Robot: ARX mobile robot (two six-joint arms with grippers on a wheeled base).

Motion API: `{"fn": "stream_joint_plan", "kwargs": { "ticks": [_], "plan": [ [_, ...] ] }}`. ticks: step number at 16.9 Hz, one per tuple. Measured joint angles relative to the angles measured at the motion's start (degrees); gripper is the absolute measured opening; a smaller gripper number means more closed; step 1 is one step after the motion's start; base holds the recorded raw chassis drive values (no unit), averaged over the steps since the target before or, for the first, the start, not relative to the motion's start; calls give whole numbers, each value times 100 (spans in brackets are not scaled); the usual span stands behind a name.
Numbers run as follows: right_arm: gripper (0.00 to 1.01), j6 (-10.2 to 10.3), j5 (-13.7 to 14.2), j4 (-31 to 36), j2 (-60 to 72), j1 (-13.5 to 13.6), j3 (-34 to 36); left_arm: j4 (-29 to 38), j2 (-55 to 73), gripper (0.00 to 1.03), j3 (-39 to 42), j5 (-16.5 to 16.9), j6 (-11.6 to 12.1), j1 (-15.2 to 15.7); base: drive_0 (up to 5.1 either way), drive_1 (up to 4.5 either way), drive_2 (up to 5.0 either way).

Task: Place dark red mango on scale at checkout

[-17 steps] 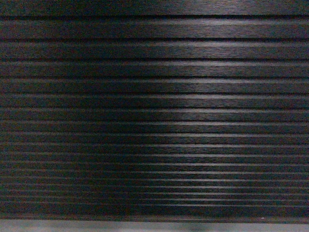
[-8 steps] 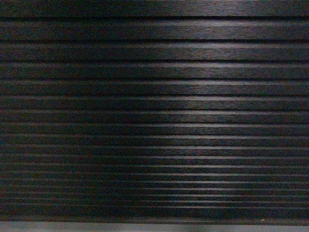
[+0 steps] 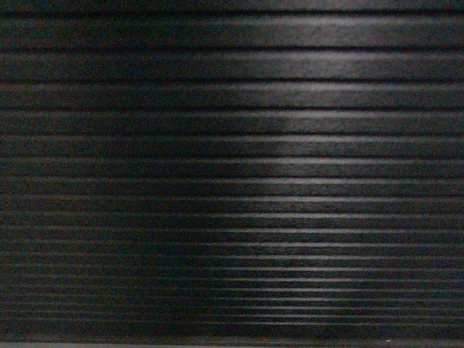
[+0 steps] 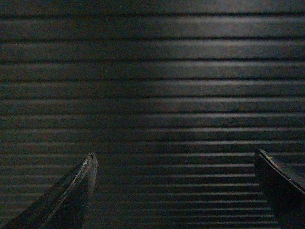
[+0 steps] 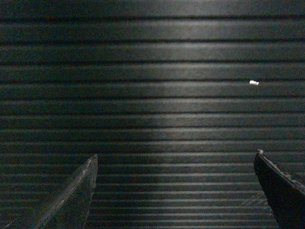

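Jaws of the left gripper (image 4: pixel 174 191) stand wide apart and hold nothing, and the right gripper (image 5: pixel 174 191) is spread just as wide, also empty. Dark ribbed panelling (image 3: pixel 232 174) of matte horizontal slats fills every view. A small white speck (image 5: pixel 254 82) sits on it at two o'clock in the right wrist view; no mango or scale shows.

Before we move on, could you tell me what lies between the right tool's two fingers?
Nothing: in the right wrist view the right tool frames only the dark ribbed panel.
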State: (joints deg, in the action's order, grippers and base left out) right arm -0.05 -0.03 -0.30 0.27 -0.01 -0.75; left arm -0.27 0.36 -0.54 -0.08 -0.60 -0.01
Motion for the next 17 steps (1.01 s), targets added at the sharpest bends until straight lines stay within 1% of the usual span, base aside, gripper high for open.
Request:
{"fn": "stream_joint_plan", "kwargs": {
  "ticks": [4,17],
  "plan": [
    [98,7,-2,7,0,0,0,9,0,98,0,-4,35,0,3,411,-405],
    [98,2,-2,7,0,0,0,9,0,98,0,-4,66,0,0,0,0]
  ]
}}
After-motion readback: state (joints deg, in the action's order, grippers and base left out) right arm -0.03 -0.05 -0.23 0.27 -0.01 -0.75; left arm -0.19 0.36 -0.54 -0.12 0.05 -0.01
